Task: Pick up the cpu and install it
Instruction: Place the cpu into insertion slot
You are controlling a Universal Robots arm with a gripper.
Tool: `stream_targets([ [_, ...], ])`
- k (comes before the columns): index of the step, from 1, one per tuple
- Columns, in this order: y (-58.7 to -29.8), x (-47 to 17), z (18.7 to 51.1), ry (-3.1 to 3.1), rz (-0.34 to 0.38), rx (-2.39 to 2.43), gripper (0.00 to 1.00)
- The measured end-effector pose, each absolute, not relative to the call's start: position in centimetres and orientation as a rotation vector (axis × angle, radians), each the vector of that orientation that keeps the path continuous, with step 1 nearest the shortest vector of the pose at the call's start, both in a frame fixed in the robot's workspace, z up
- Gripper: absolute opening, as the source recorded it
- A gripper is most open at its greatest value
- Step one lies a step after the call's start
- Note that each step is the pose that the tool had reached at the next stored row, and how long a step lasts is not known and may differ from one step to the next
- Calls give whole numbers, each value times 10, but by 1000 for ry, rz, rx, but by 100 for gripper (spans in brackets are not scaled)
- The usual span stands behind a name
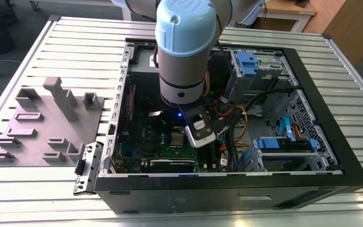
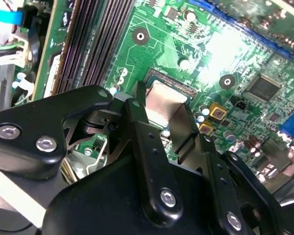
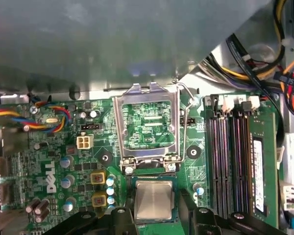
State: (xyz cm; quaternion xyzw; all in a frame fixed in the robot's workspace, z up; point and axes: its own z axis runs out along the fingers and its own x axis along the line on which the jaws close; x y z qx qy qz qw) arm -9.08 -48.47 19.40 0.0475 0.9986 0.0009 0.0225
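Observation:
The cpu [image 3: 154,199], a small square chip with a pale silver top, lies level in the socket of the green motherboard [image 3: 59,147]. In the second wrist view the cpu [image 2: 159,100] shows between the two black fingers [image 2: 139,105], which stand on either side of it, not yet pressing on it. My gripper [image 2: 161,110] is closing on it, low inside the open computer case [image 1: 307,156]. In the exterior view the arm [image 1: 181,52] reaches straight down into the case over the socket [image 1: 177,138]. The shiny socket frame [image 3: 147,93] stands flipped open beside the chip.
Memory slots [image 3: 230,156] run along one side of the socket. Orange and black cables [image 1: 232,127] and blue drive brackets [image 1: 282,144] fill the case on the exterior view's right. A grey fixture block [image 1: 43,123] sits on the slatted table [image 1: 17,184] on the exterior view's left.

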Motion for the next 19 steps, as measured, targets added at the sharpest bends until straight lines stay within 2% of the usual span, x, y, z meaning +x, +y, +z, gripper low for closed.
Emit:
stream_targets([
  [19,-484,-94,191,3092,2,168,45],
])
